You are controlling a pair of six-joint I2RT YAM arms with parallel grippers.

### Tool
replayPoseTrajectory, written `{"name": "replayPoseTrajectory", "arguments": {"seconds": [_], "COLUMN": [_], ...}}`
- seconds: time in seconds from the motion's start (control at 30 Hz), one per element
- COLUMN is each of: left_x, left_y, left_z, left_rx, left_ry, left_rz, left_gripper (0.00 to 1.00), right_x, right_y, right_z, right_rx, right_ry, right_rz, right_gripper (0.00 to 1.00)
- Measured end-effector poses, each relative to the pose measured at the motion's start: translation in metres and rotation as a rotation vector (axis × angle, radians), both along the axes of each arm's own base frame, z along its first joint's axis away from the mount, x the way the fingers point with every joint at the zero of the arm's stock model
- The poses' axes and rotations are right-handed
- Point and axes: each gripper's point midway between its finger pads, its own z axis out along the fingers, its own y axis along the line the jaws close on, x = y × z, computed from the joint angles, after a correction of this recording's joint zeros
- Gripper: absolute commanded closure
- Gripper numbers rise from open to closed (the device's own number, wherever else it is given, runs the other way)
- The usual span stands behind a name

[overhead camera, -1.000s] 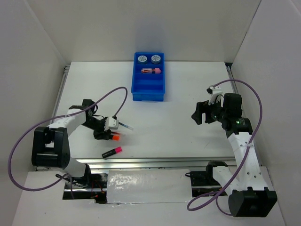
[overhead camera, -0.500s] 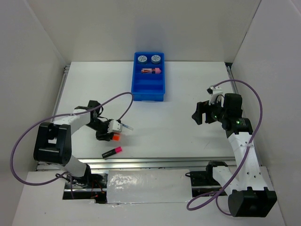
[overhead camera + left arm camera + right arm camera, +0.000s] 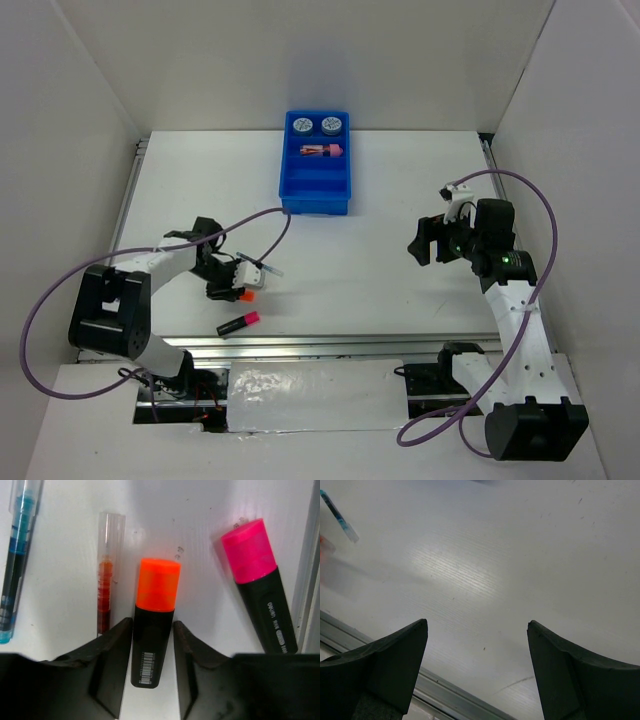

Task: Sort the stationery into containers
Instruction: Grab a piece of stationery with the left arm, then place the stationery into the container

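My left gripper is closing its fingers around the orange-black highlighter, which lies on the table; both show in the top view, gripper and highlighter. A red pen and a blue pen lie to its left, a pink-black highlighter to its right. The blue tray stands far back, with two patterned rolls in its farthest compartment and a pink cylinder in the one nearer. My right gripper is open and empty above bare table.
A metal rail runs along the table's near edge, just beyond the pink-black highlighter. White walls enclose the table on three sides. The right wrist view shows bare table between the fingers and the blue pen far left.
My left gripper has moved down until the orange-black highlighter sits between its fingers. The right arm has not moved.
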Motion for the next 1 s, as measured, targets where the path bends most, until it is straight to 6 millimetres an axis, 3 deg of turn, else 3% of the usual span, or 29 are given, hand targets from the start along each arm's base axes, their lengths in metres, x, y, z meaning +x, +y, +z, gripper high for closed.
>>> {"name": "replayPoseTrajectory", "arguments": {"seconds": [0.13,0.3,0.4,0.5,0.57,0.67,0.77,0.87,0.93,1.0], "left_x": [-0.005,-0.013,-0.003,0.02,0.051,0.103,0.163,0.223,0.259,0.284], "left_y": [-0.004,-0.013,-0.03,-0.053,-0.074,-0.101,-0.125,-0.145,-0.155,-0.164], "left_z": [0.001,0.012,0.045,0.088,0.135,0.19,0.218,0.218,0.204,0.187], "left_rx": [0.009,-0.002,-0.049,-0.113,-0.173,-0.244,-0.279,-0.284,-0.268,-0.247], "left_ry": [0.014,0.051,0.011,-0.067,-0.159,-0.271,-0.356,-0.434,-0.478,-0.501], "left_rz": [-0.011,-0.027,-0.037,-0.032,-0.001,0.04,0.094,0.145,0.172,0.181], "left_gripper": [0.7,0.85,0.91,0.94,0.95,0.95,0.95,0.95,0.95,0.95], "right_x": [0.0,0.0,0.0,0.0,0.0,0.001,0.002,0.003,0.004,0.005], "right_y": [0.0,0.0,0.0,0.0,0.0,0.0,0.0,0.0,-0.002,-0.003], "right_z": [-0.001,-0.001,-0.001,-0.001,-0.001,-0.003,-0.006,-0.008,-0.01,-0.011], "right_rx": [0.0,-0.001,0.0,0.001,0.003,0.004,0.005,0.006,0.007,0.007], "right_ry": [0.002,0.002,0.002,0.002,0.004,0.013,0.025,0.035,0.042,0.048], "right_rz": [-0.001,-0.001,-0.001,0.0,0.001,0.0,-0.001,-0.003,-0.007,-0.011], "right_gripper": [0.13,0.14,0.14,0.14,0.14,0.14,0.14,0.14,0.14,0.14]}}
